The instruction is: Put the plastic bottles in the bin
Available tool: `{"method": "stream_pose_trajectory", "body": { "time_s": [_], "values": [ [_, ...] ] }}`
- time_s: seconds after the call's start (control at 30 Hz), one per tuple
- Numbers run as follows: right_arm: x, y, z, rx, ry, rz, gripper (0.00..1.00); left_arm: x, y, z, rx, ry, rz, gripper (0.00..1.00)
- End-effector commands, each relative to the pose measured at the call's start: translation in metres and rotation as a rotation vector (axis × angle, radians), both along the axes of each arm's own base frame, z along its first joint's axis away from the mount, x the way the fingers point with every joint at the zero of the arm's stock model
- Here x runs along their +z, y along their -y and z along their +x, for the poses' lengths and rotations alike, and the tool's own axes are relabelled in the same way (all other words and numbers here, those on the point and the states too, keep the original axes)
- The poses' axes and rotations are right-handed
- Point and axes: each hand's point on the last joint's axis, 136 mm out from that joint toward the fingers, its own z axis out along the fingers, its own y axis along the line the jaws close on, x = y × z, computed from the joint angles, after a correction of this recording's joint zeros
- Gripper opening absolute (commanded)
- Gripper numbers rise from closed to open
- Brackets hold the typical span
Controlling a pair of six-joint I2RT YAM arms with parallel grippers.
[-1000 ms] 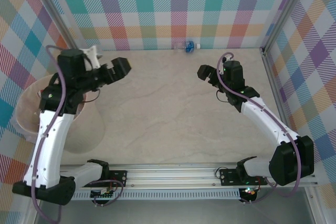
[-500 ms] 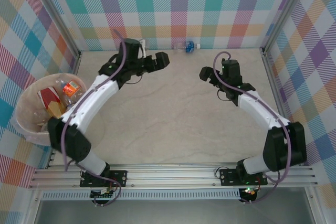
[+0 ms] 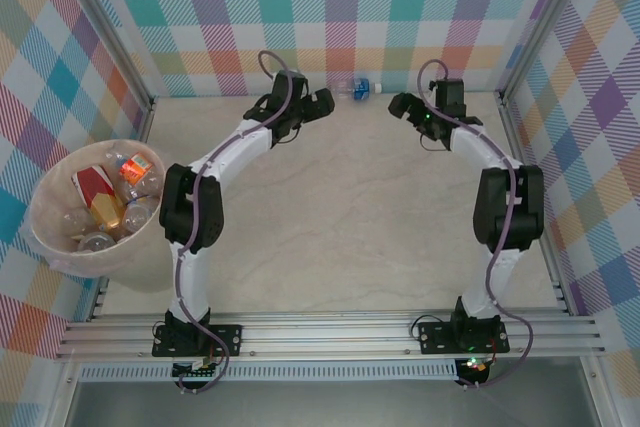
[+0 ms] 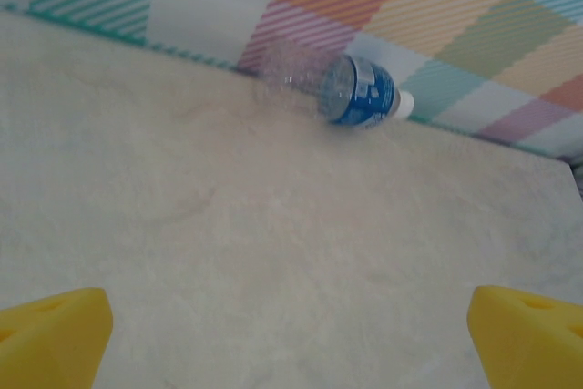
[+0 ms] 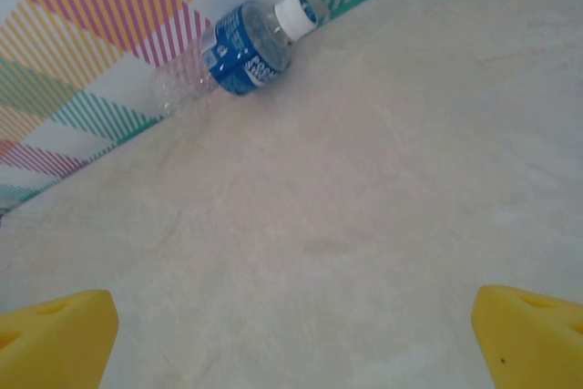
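pale marbled desk (image 3: 350, 217) inside checked walls (image 3: 340, 7). a clear bottle (image 3: 358, 87), blue label, white cap, lies on its side against them, just ahead of the left hand (image 3: 318, 105) and right hand (image 3: 400, 105), both wide and empty. the bin (image 3: 45, 237) sits well behind the left hand.

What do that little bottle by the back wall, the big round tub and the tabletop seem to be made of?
The bottle: thin clear plastic, with a see-through body, glossy blue label and white cap. The bin: probably pale pink plastic, smooth and slightly translucent. The tabletop: beige with marble-like veining, matte; stone or laminate, I cannot tell.
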Motion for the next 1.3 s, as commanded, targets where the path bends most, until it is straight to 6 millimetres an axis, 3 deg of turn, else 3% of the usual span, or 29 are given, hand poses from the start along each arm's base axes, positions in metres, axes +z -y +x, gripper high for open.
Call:
{"method": "stream_pose_trajectory", "body": {
  "time_s": [0.0,0.37,0.5,0.67,0.77,0.93,1.03,1.27],
  "values": [
    [0.007,-0.008,0.027,0.046,0.042,0.061,1.00,0.023,0.001,0.023,0.024,0.135,0.027,1.00],
    [-0.018,-0.010,0.125,0.026,0.118,0.122,1.00,-0.020,0.004,0.091,-0.019,0.140,-0.043,1.00],
    [-0.020,-0.027,0.152,0.127,0.166,0.163,1.00,-0.037,0.013,0.114,-0.079,0.147,-0.095,1.00],
    [-0.036,-0.028,0.180,0.093,0.227,0.225,1.00,-0.047,0.012,0.136,-0.093,0.188,-0.138,1.00],
    [-0.041,-0.031,0.189,0.074,0.270,0.295,1.00,-0.055,0.009,0.149,-0.107,0.231,-0.244,1.00],
    [-0.048,-0.045,0.196,0.037,0.312,0.316,1.00,-0.050,0.012,0.169,-0.121,0.350,-0.377,1.00],
    [-0.056,-0.061,0.197,0.033,0.322,0.321,1.00,-0.049,0.010,0.174,-0.107,0.435,-0.414,1.00],
    [-0.060,-0.104,0.194,0.015,0.367,0.352,1.00,-0.076,0.009,0.176,-0.116,0.435,-0.387,1.00]
  ]
}}
